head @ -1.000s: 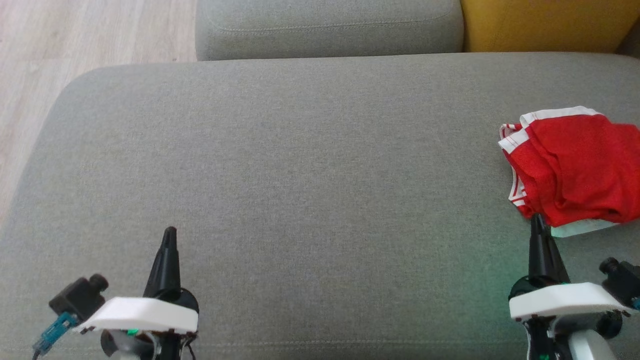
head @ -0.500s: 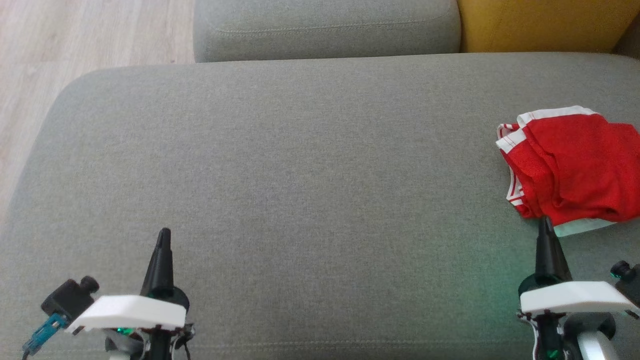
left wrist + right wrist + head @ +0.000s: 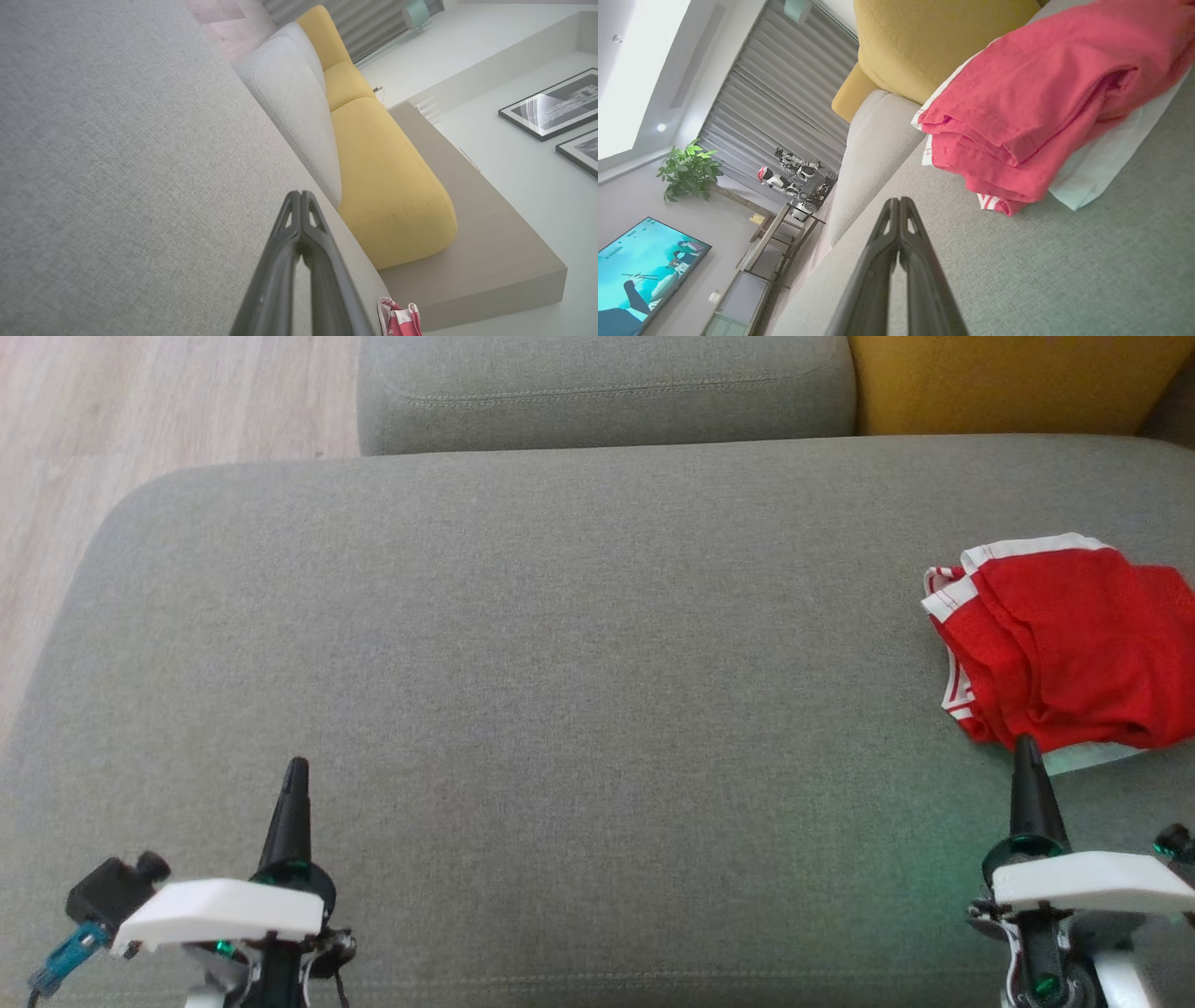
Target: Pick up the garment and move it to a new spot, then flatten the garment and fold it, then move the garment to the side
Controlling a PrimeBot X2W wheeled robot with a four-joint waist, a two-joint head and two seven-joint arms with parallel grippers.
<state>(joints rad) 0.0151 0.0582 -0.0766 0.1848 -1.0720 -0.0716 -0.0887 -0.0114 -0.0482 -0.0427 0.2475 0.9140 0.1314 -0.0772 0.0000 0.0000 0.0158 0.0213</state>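
There's the garment [image 3: 1064,644], red, bunched at the right end of the grey sofa seat [image 3: 560,616], yellow cushion [image 3: 990,383] behind it. Just short of its near edge the right hand [image 3: 1027,747] points in, fingers pressed together and empty; the left hand [image 3: 296,767], also pressed together, sits well apart

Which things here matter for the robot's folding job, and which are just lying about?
Job: red garment, grey seat cushion under it, left gripper, right gripper, both shut.
Just about: yellow cushion, grey back cushion, wooden floor, television, potted plant.
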